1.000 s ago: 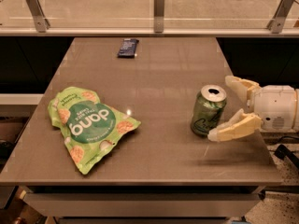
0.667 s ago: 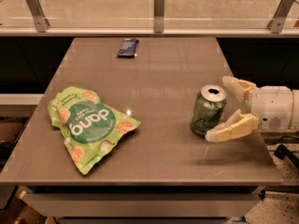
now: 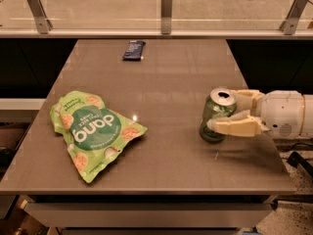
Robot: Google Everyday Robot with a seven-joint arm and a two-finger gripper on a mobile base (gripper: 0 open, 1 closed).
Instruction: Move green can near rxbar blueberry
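The green can (image 3: 213, 110) stands upright on the brown table (image 3: 171, 77) at its right side, silver top showing. My gripper (image 3: 223, 111) reaches in from the right edge with its cream fingers on either side of the can. The near finger (image 3: 234, 127) lies across the can's lower front and the far finger (image 3: 244, 96) sits behind it, and the gripper is still closing on the can. The rxbar blueberry (image 3: 133, 50), a small dark navy bar, lies flat at the far edge of the table, left of centre, well away from the can.
A large flat green snack bag (image 3: 93, 131) lies on the left half of the table. A glass rail with metal posts (image 3: 167, 4) runs behind the table's far edge. The table's right edge is just under my white wrist (image 3: 286, 112).
The near finger has swung in from beside the can's base to lie against its front. The can has not moved.
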